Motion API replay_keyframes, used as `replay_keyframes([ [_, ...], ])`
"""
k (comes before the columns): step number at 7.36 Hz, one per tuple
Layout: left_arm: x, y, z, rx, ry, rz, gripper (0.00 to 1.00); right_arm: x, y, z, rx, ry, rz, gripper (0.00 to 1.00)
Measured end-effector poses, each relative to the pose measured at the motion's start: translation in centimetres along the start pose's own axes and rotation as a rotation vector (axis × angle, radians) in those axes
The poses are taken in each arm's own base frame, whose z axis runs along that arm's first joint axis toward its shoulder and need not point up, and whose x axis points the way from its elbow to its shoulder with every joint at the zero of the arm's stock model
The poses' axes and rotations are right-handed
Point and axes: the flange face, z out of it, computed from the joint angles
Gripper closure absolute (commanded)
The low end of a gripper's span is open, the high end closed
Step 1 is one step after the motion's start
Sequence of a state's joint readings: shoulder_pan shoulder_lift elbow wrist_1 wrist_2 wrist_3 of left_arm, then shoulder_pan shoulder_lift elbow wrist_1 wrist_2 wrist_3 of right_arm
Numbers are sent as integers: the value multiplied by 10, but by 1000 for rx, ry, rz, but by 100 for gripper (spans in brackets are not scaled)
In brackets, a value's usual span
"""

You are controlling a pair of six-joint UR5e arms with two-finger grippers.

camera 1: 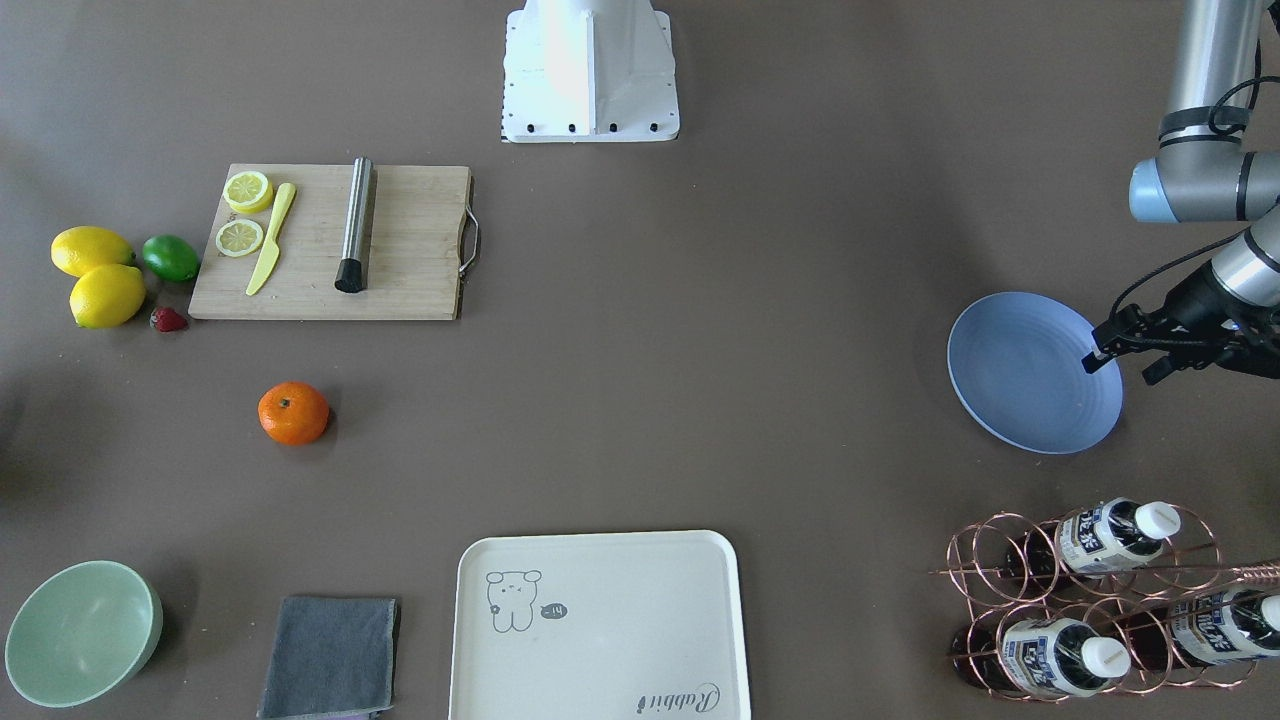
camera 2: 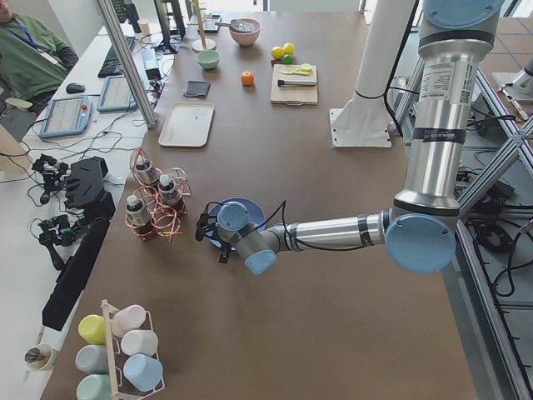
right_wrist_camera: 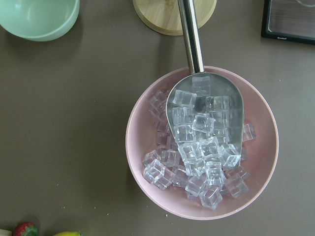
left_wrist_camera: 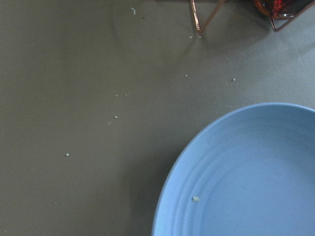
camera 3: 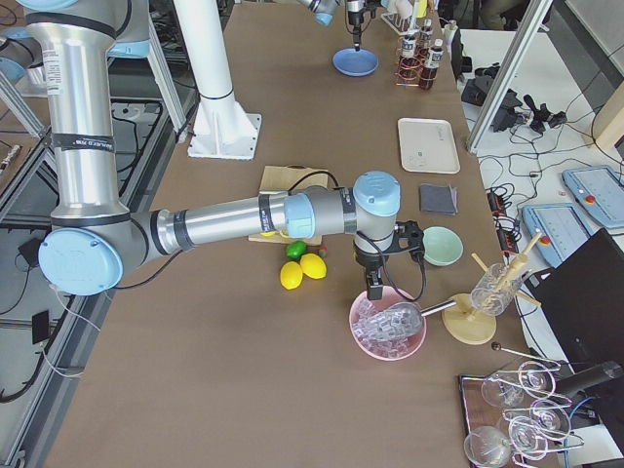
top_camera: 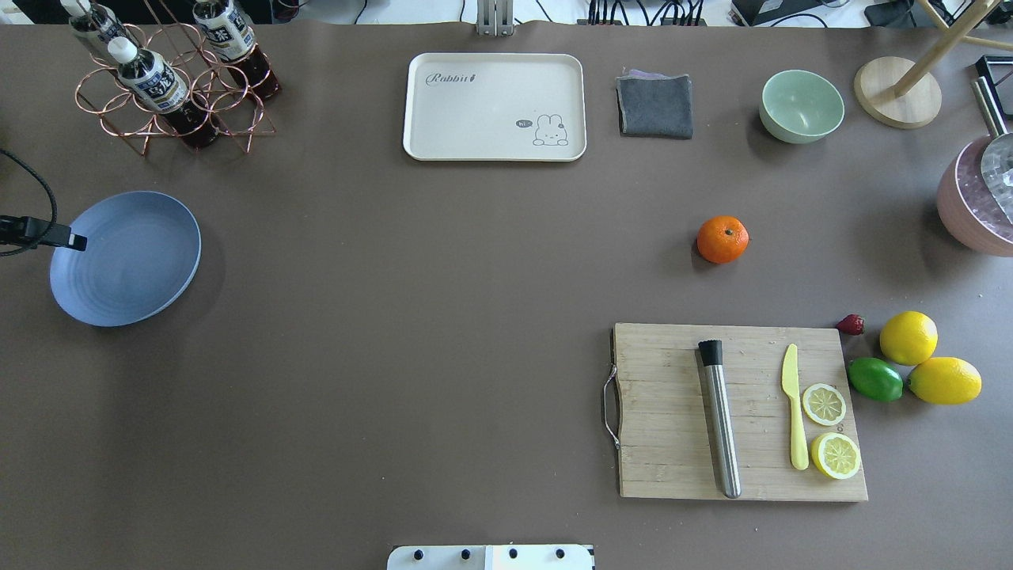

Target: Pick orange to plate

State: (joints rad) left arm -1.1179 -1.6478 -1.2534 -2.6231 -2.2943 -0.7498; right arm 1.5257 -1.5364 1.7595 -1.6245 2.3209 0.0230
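Note:
The orange sits alone on the brown table in front of the cutting board, far from both grippers; it also shows in the overhead view. The periwinkle-blue plate lies empty at the opposite end and fills the lower right of the left wrist view. My left gripper hangs over the plate's rim, its fingers wide open with nothing in them. My right gripper points down over a pink bowl; it is open.
A wooden cutting board carries a steel muddler, a yellow knife and lemon slices. Two lemons, a lime and a strawberry lie beside it. Cream tray, grey cloth, green bowl, bottle rack, pink ice bowl with scoop.

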Motion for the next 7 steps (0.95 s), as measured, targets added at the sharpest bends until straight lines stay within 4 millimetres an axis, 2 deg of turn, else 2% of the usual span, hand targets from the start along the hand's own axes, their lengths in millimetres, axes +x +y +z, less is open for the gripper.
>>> replay_keyframes([
  [2, 6, 5, 10, -20, 2, 10, 40, -1, -1, 0, 1, 0, -1, 0],
  [3, 7, 7, 13, -28, 0, 11, 72, -1, -1, 0, 1, 0, -1, 0],
  [4, 5, 9, 16, -34, -1, 9, 100, -1, -1, 0, 1, 1, -2, 0],
  [7, 7, 8, 13, -33, 5, -8, 100, -1, -1, 0, 1, 0, -1, 0],
])
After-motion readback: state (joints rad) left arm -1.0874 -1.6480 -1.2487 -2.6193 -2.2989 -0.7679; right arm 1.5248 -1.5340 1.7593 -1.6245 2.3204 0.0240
